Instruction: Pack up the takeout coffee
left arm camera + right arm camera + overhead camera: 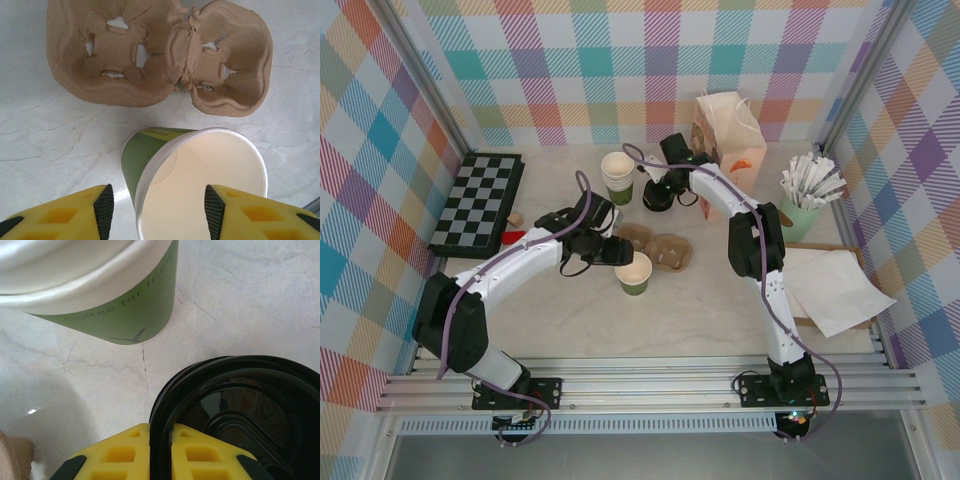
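Standing upright and lidless, the takeout coffee cup (634, 272) rests on the table just beside a brown pulp drink carrier (665, 250), on the carrier's side nearest the arm bases. It is not in either of the carrier's two wells, and both wells hold nothing.

The left gripper (610, 250) reaches in from the carrier's left. From its wrist camera, the left gripper (159, 192) straddles the cup's (195, 170) wall. One black pad stands clear outside the green side and the other hangs over the cream mouth. The jaws are about half open and seem to hold nothing, which suggests the cup is meant to stand free here, ready for a lid. The carrier (65, 75) lies just past the cup.

On the carrier's far side, the right gripper (660, 190) is down on a short stack of lids. In its own camera, the right gripper (160, 432) has its yellow fingers pinched nearly shut on the raised rim of the top black lid (240, 405). Gripping it by the edge looks like a way to lift one lid off the pile. A stack of spare cups (125, 305) stands just beside the lids. A paper bag (730, 130) stands open, farther beyond the carrier and to its right.

The lid is not yet on the cup, so packing looks early.
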Robot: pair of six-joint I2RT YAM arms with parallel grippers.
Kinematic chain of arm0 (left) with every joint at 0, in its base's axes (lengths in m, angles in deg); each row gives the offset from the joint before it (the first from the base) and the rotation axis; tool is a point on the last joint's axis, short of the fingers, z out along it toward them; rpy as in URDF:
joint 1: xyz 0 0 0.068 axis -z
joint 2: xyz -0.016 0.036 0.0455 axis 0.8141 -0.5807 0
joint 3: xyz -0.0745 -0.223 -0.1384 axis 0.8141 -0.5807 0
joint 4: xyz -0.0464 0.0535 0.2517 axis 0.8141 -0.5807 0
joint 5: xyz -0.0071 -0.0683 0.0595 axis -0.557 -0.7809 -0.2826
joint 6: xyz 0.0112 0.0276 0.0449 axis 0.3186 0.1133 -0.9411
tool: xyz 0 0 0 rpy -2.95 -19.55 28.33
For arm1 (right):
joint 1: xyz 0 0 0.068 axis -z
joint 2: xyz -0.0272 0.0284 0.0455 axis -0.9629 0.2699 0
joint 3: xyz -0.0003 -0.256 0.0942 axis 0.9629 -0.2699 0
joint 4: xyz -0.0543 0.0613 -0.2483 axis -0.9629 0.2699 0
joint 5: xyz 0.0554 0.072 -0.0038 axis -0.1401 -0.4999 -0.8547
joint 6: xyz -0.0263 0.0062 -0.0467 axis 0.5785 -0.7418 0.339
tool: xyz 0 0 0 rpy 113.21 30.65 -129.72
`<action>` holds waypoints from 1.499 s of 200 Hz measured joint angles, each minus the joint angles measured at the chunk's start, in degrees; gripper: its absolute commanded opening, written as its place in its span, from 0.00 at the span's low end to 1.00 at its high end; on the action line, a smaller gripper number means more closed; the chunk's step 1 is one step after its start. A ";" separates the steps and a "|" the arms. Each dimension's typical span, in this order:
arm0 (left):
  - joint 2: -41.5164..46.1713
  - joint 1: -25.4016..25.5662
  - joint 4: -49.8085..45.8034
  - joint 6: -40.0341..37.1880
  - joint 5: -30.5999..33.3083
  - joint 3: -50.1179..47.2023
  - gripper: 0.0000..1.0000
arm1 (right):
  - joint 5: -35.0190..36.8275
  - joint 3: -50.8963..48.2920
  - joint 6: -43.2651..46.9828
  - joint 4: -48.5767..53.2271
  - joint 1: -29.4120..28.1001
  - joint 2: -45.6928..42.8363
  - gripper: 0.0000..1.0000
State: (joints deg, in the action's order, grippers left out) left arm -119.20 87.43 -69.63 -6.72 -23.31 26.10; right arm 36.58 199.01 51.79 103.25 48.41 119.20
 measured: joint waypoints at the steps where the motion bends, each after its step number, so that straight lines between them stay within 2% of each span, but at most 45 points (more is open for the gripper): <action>1: 0.02 0.00 0.02 0.00 0.00 0.00 0.56 | 0.02 0.00 -0.02 0.04 0.00 0.00 0.17; 39: 0.94 0.00 0.17 0.07 0.04 -0.11 0.68 | -0.02 0.00 -0.63 0.79 0.04 -0.11 0.15; 58: 1.70 0.02 0.94 0.02 0.04 -0.79 0.73 | -0.07 0.00 -1.07 0.90 0.07 -0.13 0.21; 77: 2.03 0.02 1.42 0.02 0.04 -1.36 0.76 | -0.48 0.00 -1.62 1.16 0.07 -0.13 0.23; 125: 2.36 0.02 1.81 0.02 0.24 -2.51 0.84 | -1.44 0.00 -2.43 1.64 0.09 -0.13 0.14; 134: 2.43 0.00 1.90 0.07 0.28 -2.67 0.86 | -1.62 0.00 -2.54 1.77 0.20 -0.13 0.17; 157: 2.54 0.02 2.60 0.15 0.68 -2.95 0.92 | -2.12 0.00 -3.43 2.03 0.50 -0.15 0.37; 168: 2.58 0.00 2.86 0.17 0.87 -3.04 0.92 | -2.45 0.02 -3.76 2.23 0.74 -0.20 0.41; 229: 5.75 -0.57 4.79 2.25 3.17 -5.55 0.94 | -3.48 0.11 -5.62 2.71 1.20 -0.83 0.49; 248: 7.89 -1.07 5.81 4.24 4.87 -6.80 0.98 | -3.41 0.13 -5.60 2.75 1.18 -0.83 0.50; 300: 15.02 -2.34 7.48 9.31 10.38 -11.37 1.00 | -3.26 0.24 -5.46 3.34 0.76 -0.83 0.44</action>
State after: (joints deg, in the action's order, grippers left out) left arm -104.18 85.09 -62.16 2.59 -12.92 14.74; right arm 33.33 199.25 46.33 106.60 49.17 118.37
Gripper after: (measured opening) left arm 0.997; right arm 0.461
